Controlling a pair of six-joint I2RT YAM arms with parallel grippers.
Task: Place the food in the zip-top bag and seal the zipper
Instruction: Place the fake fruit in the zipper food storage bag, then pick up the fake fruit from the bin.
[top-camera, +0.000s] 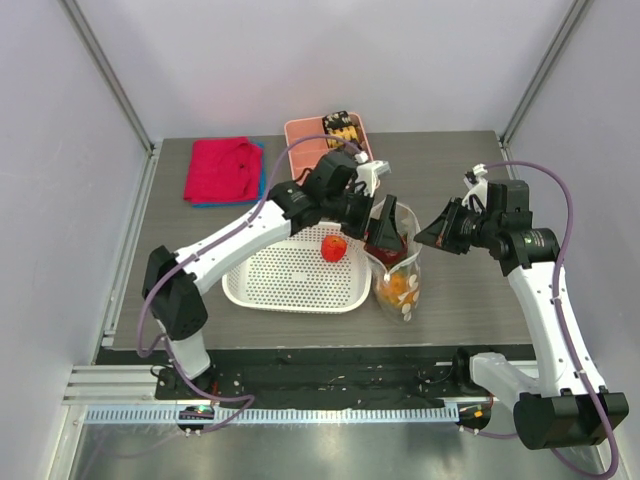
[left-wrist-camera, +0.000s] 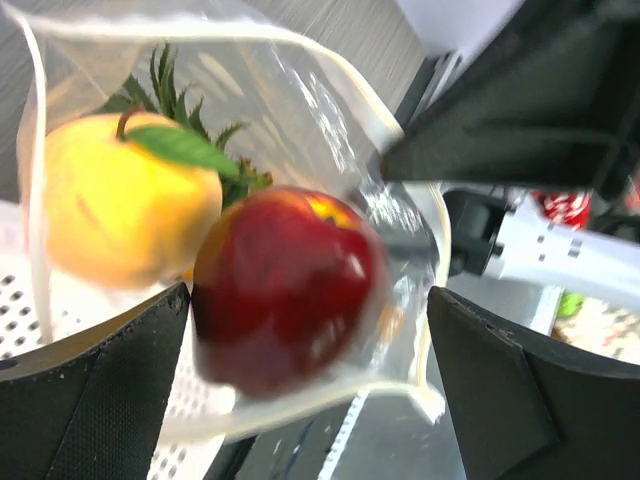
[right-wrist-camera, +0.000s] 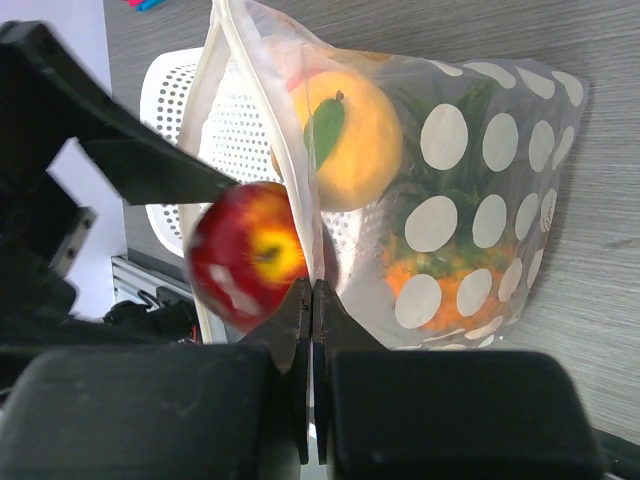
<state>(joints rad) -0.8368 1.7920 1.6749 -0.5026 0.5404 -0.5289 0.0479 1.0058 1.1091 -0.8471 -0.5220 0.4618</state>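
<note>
Filling step. My left claw (left-wrist-camera: 308, 300) was spread wide, dark red apple (right-wrist-camera: 245, 255) loose at zip-top bag (right-wrist-camera: 480, 150) mouth; right claw (right-wrist-camera: 312, 300) pinched bag's mouth edge. Inside bag: peach (right-wrist-camera: 345, 135), pineapple (right-wrist-camera: 440, 280). Next, I judged: fetch small red apple (top-camera: 335, 248) from basket (top-camera: 260, 290) beside bag.

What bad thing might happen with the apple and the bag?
The dark red apple is right at the zip-top bag's mouth by the open left pincer; it might hit the rim and roll out. The right pincer pinches just one edge, so the soft bag could sag or tip. The peach sits near the mouth, leaving little room for the small red apple in the basket.
</note>
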